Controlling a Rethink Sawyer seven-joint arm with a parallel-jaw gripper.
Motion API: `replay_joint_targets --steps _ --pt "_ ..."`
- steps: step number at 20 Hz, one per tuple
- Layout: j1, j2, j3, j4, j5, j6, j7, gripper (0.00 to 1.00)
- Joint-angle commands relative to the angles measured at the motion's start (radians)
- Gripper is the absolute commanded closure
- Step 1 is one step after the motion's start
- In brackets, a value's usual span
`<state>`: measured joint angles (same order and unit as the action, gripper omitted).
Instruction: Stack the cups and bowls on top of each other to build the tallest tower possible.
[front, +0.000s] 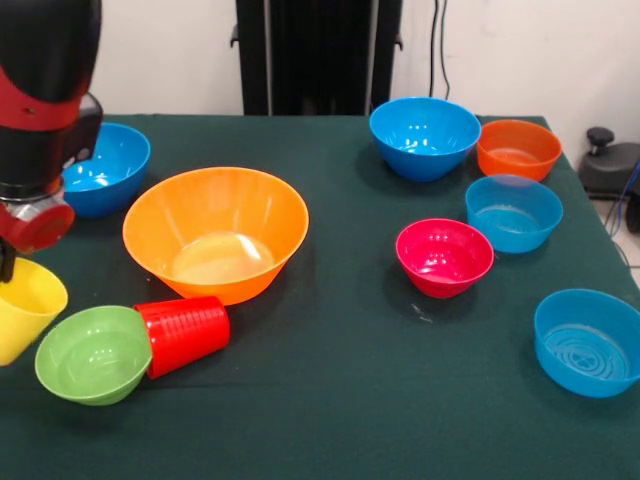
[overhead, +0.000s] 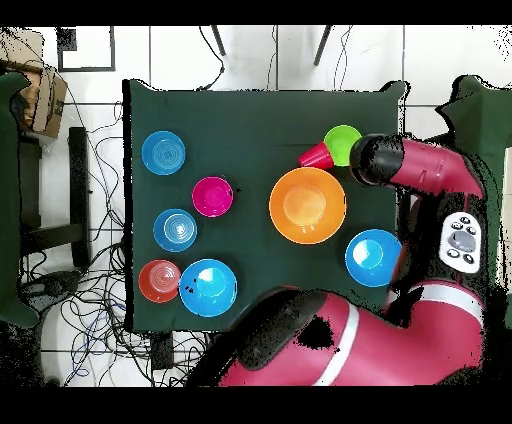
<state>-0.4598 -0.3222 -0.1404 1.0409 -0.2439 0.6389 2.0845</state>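
Observation:
My gripper (front: 6, 268) is at the left edge of the front view, shut on the rim of the yellow cup (front: 28, 308), which hangs tilted. In the overhead view the arm's wrist (overhead: 378, 160) hides both. The red cup (front: 185, 333) lies on its side, its mouth against the tilted light green bowl (front: 93, 355); both show in the overhead view (overhead: 316, 156), (overhead: 343, 143). The big yellow-orange bowl (front: 215, 235) stands upright and empty beside them. Nothing is stacked on it.
Single bowls stand apart: deep blue (front: 105, 168) behind the arm, deep blue (front: 425, 137), orange (front: 518, 149), pale blue (front: 513, 212), pink-red (front: 444, 257), pale blue (front: 588, 342) near the right edge. The arm's body (overhead: 320, 345) covers the table's near side overhead.

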Motion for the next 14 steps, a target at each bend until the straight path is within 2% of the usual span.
replay_joint_targets --steps 1,6,14 --pt "-0.034 -0.044 0.203 0.107 0.037 -0.07 -0.086 1.0" --pt "-0.034 -0.043 0.213 0.089 0.035 -0.042 -0.07 1.0" --pt "-0.001 -0.038 0.183 0.054 0.021 0.018 -0.047 1.0"
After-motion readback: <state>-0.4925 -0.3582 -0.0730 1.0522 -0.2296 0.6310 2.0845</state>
